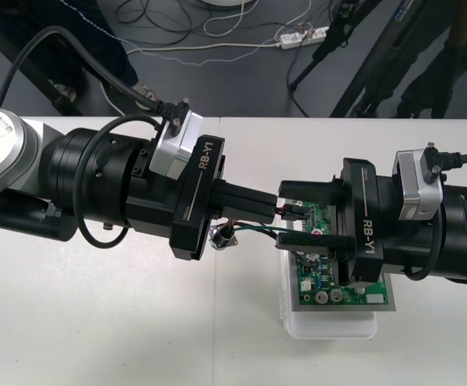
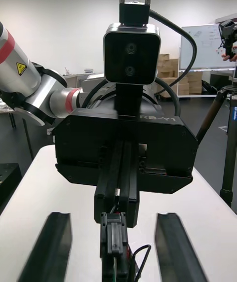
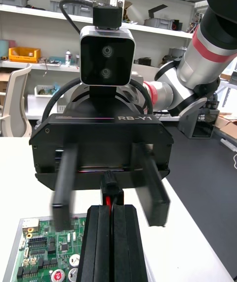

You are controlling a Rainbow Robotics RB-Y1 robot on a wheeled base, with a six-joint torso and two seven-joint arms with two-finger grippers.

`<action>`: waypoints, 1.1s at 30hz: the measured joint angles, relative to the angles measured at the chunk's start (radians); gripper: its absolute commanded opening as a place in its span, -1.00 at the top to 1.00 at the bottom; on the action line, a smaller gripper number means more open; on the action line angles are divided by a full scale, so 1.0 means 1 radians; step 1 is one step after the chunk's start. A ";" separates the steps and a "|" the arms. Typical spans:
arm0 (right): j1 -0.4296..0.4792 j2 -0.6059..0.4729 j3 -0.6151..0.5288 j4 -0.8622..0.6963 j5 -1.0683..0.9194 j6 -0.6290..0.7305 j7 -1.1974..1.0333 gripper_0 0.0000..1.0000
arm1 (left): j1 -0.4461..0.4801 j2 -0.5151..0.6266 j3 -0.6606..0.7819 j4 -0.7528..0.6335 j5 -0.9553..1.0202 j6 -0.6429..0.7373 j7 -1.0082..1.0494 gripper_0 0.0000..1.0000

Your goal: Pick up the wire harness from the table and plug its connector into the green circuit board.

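So this looks like the handover/regrip stage to me. The harness is off the plain light counter point(image 1: 96, 322) but not in the board yet.

The left tool point(image 1: 276, 210) reaches in from 9 o'clock with its fingers squeezed together. It's pinching the thin red, black and green wire harness point(image 1: 253, 230) just behind its small black plug point(image 2: 114, 235), so the plug pokes out past the fingertips. The round metal socket point(image 1: 219, 239) with its flange dangles under the left tool, at about 8 o'clock from the plug.

The right tool point(image 1: 284, 212) comes in from 3 o'clock, spread wide and gripping nothing. One of its fingers point(image 2: 52, 247) sits on each side of the plug without touching it.

All this hangs over the 10 o'clock corner of the flat green circuit board point(image 1: 323, 277), which sits on a white base point(image 1: 333, 328).

My guess for the next move is that the right tool moves away from the plug. The left shouldn't let go. Then the plug has to be lined up with the board's header, and I can't tell which header from here.
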 measured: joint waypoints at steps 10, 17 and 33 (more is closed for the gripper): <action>0.000 0.000 0.000 0.000 0.000 0.005 0.000 -1.00 | 0.000 0.000 0.000 0.000 -0.001 0.000 0.000 1.00; 0.000 -0.001 0.000 0.015 0.000 0.005 0.000 -1.00 | 0.000 0.000 0.000 0.000 -0.001 0.000 0.000 1.00; 0.000 -0.043 -0.110 0.122 0.000 -0.233 0.000 -1.00 | 0.057 0.001 0.001 0.002 0.025 0.000 -0.004 1.00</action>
